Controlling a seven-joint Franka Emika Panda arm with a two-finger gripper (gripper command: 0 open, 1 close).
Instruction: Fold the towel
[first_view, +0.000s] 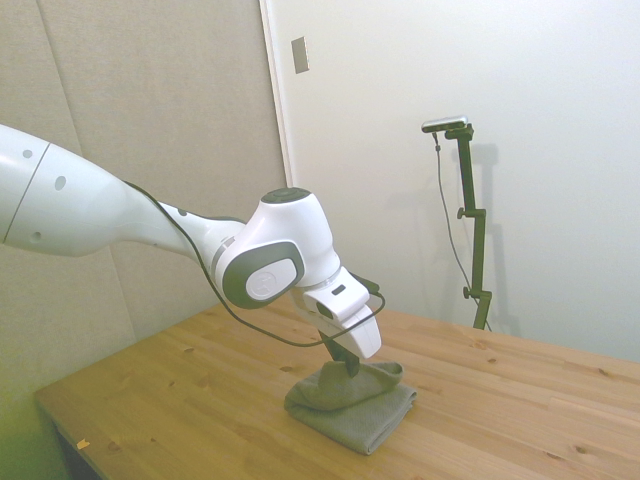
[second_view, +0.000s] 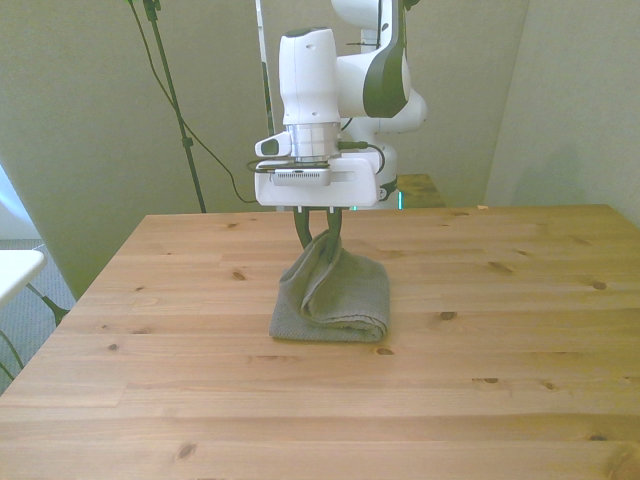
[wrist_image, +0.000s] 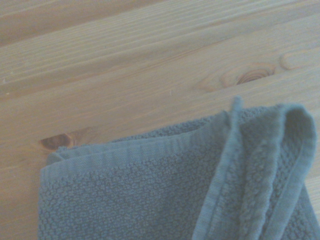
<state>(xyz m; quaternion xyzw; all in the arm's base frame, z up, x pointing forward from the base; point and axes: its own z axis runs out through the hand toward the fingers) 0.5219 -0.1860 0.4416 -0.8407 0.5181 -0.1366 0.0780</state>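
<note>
One grey towel (second_view: 335, 298) is lying bunched mid-bench (second_view: 500, 330), its upper edge being pinched and lifted by the clenched tool (second_view: 318, 228). The thin grip is risking a slip, since thick terry could be dragging free and collapsing the fold unevenly.

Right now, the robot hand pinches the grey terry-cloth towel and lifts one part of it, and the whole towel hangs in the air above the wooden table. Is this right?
Not quite. The hand does pinch the grey terry-cloth towel and lift one part of it, but the whole towel does not hang in the air. In the front view, only the pinched part is raised; the rest lies on the wooden table.
</note>
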